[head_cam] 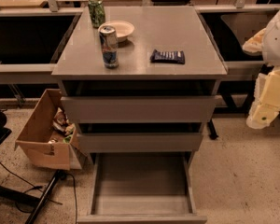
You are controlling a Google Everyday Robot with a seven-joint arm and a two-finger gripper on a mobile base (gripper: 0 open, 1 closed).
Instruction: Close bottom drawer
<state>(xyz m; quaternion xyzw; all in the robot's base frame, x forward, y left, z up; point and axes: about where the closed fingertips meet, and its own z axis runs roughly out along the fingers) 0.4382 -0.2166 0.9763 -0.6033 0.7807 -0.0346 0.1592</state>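
The grey cabinet [140, 66] stands in the middle of the camera view. Its bottom drawer [141, 183] is pulled far out toward me; the shallow grey tray is empty and its flat front [142, 218] lies at the lower edge of the view. The middle drawer front [140, 143] and the top drawer front [139, 108] stick out a little. My arm, with cream-coloured parts, hangs at the right edge. The gripper [263, 113] is at its lower end, right of the cabinet above top-drawer height and well apart from the bottom drawer.
On the cabinet top stand a green can [96, 11], a silver-blue can [109, 46], a pale bowl [117, 30] and a dark snack packet [167, 56]. A cardboard box [44, 136] of rubbish sits on the floor at the left, with cables and a black leg [44, 197] below it.
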